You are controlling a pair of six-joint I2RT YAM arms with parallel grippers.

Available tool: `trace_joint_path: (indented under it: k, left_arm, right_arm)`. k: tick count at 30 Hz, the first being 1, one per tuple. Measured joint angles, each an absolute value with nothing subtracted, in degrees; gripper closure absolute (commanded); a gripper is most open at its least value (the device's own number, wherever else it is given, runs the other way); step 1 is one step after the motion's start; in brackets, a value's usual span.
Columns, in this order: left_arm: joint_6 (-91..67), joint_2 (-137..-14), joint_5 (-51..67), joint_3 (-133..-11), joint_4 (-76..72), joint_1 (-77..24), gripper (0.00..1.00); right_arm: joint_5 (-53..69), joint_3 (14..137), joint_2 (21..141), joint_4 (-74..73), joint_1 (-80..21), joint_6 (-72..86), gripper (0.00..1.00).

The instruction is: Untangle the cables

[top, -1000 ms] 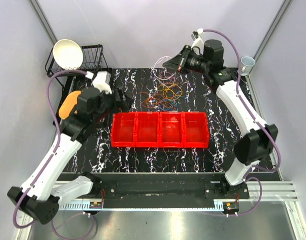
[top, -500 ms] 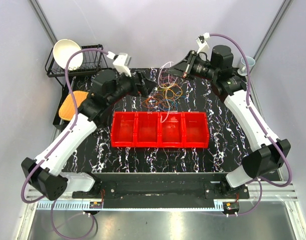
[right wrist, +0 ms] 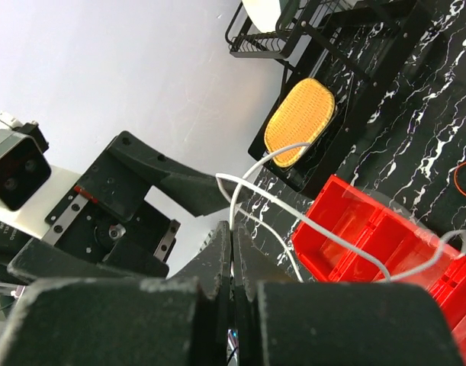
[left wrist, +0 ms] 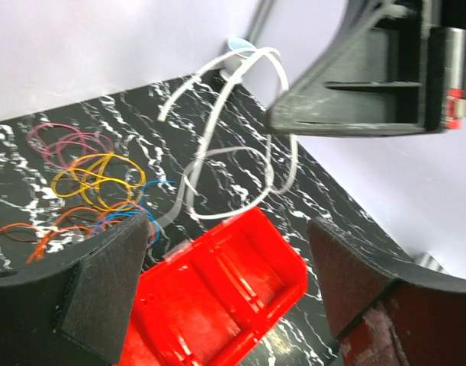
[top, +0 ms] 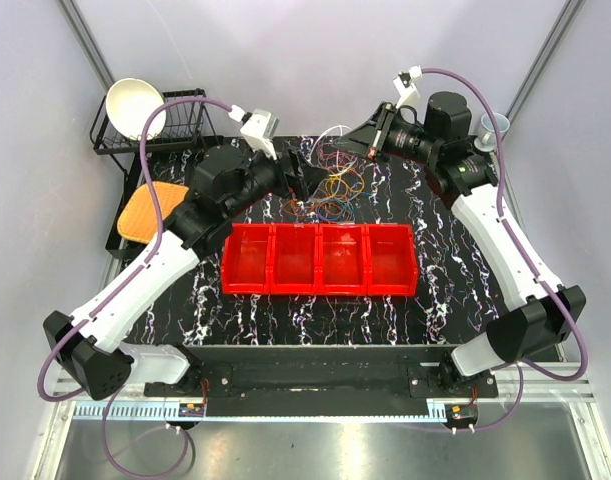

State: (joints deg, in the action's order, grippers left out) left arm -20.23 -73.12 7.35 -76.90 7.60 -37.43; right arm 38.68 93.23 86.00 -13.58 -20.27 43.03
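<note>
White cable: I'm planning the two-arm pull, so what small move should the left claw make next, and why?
Probably ease the open left claw forward and close on the hanging loops of the white cable: the right claw is shut on that cable, holding it lifted, and the loops hang straight ahead.

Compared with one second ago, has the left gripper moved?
Yes. The left gripper went right along the far side of the red bins, from their left corner to the cables.
</note>
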Motion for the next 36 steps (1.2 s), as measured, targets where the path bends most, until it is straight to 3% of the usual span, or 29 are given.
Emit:
trace_joint_path:
  k: [4,6,7,8,10,11,17,27,35,36]
  left_arm:
    - [-19.31,-73.23,5.39,-76.9,7.53,-37.47,0.18]
    - [-19.2,-73.54,5.04,-76.9,7.03,-37.47,0.34]
    - [-19.27,-73.82,4.95,-76.9,6.52,-37.5,0.44]
    - [-19.14,-74.26,4.93,-76.93,5.82,-37.54,0.71]
    - [-19.64,-75.16,5.02,-76.93,5.06,-37.58,0.95]
    - [-19.53,-75.66,5.13,-76.93,4.62,-37.63,1.0]
    - [-20.25,-75.85,3.88,-76.93,3.57,-37.74,1.0]
    - [-14.24,-62.96,-12.73,-85.86,19.35,-37.8,1.0]
    - [-13.19,-57.08,-18.65,-86.21,28.67,-38.46,1.0]
    - [-13.04,-57.21,-19.22,-85.84,29.47,-38.48,1.0]
  right_arm:
    - [38.72,92.84,85.32,-13.58,-20.27,43.44,1.0]
    - [38.94,92.2,84.79,-13.19,-20.27,43.94,1.0]
    - [39.18,92.01,84.6,-13.15,-20.27,44.12,1.0]
    - [39.48,91.74,84.44,-12.97,-20.29,44.4,1.0]
    - [40.12,91.35,84.27,-12.62,-20.36,44.84,1.0]
    - [40.21,91.2,84.23,-12.43,-20.4,44.97,1.0]
    - [39.31,89.73,83.31,-12.88,-20.62,44.93,1.0]
    - [16.64,79.57,74.43,-22.63,-20.6,43.51,1.0]
    - [17.74,79.9,80.55,-23.03,-21.71,46.19,1.0]
    - [17.74,79.92,81.25,-23.51,-21.69,46.26,0.96]
